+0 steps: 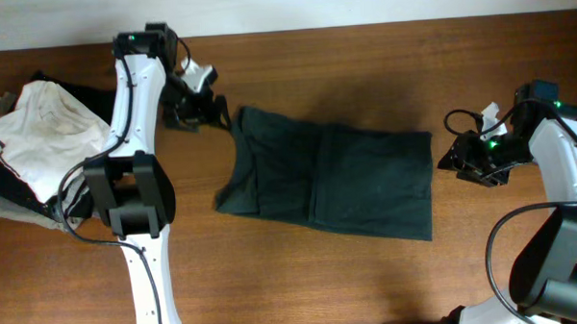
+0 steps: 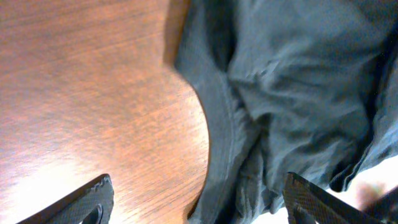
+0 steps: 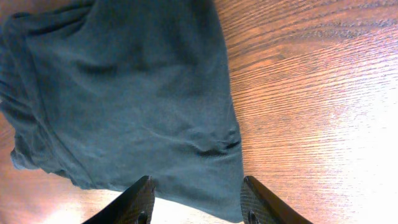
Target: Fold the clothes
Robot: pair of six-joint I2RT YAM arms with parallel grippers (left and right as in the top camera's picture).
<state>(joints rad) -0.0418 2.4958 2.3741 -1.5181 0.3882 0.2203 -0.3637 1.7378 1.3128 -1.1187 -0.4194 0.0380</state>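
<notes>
Wooden table (image 1: 350,275) holds folded dark shirt (image 1: 347,184) at centre; left gripper (image 2: 199,180) jaws wide, right gripper (image 3: 196,190) jaws narrower, both empty

Lighting's bright and pretty even, looks like it's coming from above, with hot white glare blowing out the bench (image 3: 348,124) in the right wrist view, a softer sheen in the noticeably blurry left wrist view, and the dark shirt (image 1: 337,180) swallowing most crease detail, shadows soft.
</notes>
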